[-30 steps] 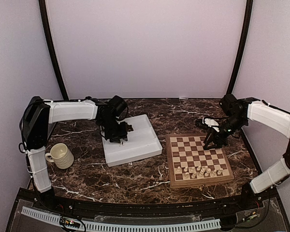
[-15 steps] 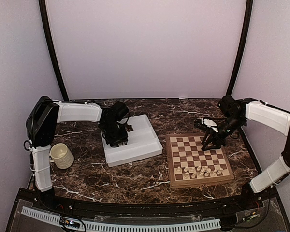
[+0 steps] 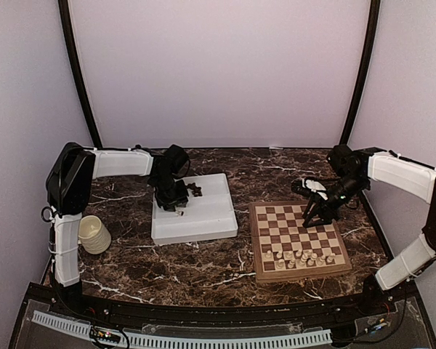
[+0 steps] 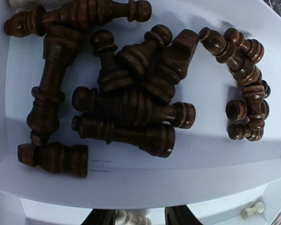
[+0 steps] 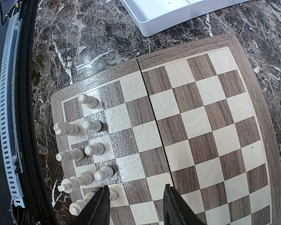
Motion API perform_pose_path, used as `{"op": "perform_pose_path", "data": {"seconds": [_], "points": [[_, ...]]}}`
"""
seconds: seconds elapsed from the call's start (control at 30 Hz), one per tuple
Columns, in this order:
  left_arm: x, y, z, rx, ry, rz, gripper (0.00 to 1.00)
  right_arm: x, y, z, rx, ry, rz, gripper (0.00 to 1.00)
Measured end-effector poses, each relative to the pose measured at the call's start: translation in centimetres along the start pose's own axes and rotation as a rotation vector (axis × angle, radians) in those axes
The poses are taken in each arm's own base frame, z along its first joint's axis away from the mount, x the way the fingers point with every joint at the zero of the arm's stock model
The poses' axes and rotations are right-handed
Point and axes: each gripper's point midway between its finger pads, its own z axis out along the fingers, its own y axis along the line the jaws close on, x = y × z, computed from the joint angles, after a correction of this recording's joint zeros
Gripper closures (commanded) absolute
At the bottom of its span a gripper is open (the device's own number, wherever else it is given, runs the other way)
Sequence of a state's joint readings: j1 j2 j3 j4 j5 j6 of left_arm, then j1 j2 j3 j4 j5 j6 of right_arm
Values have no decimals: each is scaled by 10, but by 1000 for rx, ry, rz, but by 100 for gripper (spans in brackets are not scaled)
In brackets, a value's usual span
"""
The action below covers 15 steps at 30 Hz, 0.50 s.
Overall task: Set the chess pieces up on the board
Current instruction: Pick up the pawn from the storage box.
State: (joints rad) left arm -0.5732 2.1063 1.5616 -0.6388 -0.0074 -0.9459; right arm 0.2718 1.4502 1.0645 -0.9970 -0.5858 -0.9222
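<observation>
Your left pincer (image 4: 136, 216) hangs spread over the white tray (image 4: 210, 164), pinching nothing. One compartment holds the dark brown pieces (image 4: 131, 112), all lying in a heap. A few cream pieces (image 4: 251, 210) lie in the next one. Your right pincer (image 5: 135, 204), also spread and empty, hovers above the board (image 5: 196, 117). The board sits on the desk (image 5: 75, 42) beside the tray, with standing white pieces (image 5: 94, 149) in its two nearest rows.
</observation>
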Motion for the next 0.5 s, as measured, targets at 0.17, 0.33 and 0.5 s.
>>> {"op": "perform_pose_path", "data": {"seconds": [0.17,0.33,0.5], "points": [[-4,-3,0,5,-4,16,61,1,0,1,-2,3,2,60],[-6,-6,-2,-4,-4,40,60,1,-1,1,-3,4,4,60],[-4,-4,-4,-32,-12,54,60,1,0,1,-4,5,4,60]]}}
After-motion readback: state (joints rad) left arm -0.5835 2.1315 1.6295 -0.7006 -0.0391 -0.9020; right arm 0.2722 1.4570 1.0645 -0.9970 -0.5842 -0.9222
